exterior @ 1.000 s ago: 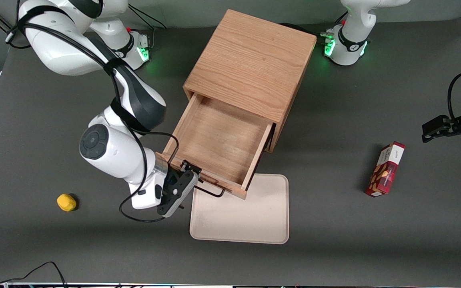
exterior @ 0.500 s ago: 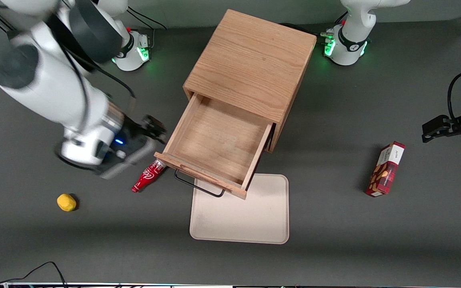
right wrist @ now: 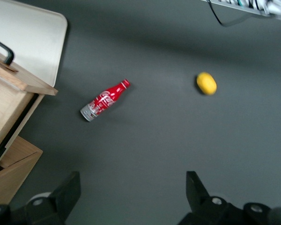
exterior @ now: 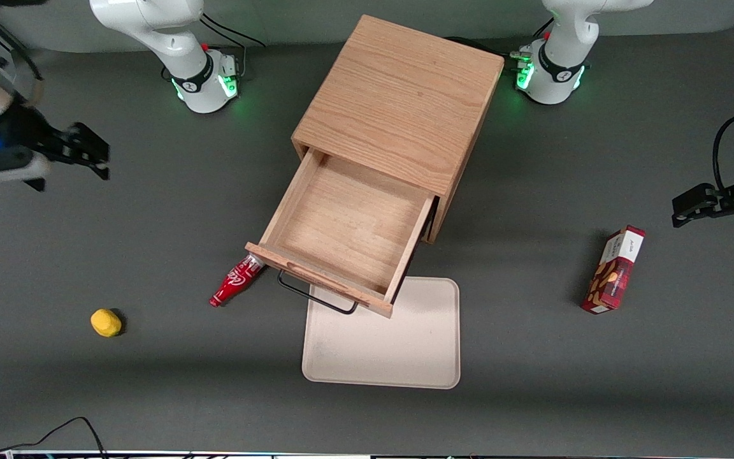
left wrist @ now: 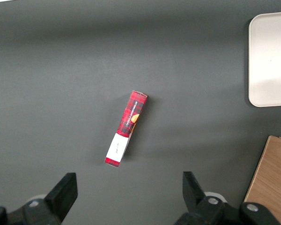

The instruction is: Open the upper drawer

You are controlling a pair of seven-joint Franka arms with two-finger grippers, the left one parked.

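The upper drawer (exterior: 348,223) of the boxy oak cabinet (exterior: 399,95) stands pulled far out and is empty inside. Its black wire bar handle (exterior: 316,299) hangs over the tray. The drawer's corner (right wrist: 18,82) and handle (right wrist: 2,49) also show in the right wrist view. The lower drawer is hidden under it. My right gripper (exterior: 90,153) is open and empty, high above the table at the working arm's end, well away from the drawer. In the right wrist view the gripper (right wrist: 133,187) hovers over bare table.
A red cola bottle (exterior: 234,281) lies on the table beside the drawer front; it shows too in the wrist view (right wrist: 104,100). A yellow lemon (exterior: 106,322) lies toward the working arm's end. A beige tray (exterior: 405,344) lies in front of the cabinet. A red snack box (exterior: 614,269) lies toward the parked arm.
My right gripper let go of the drawer handle and moved up and away toward the working arm's end of the table. The red bottle came into view. The drawer stayed open.
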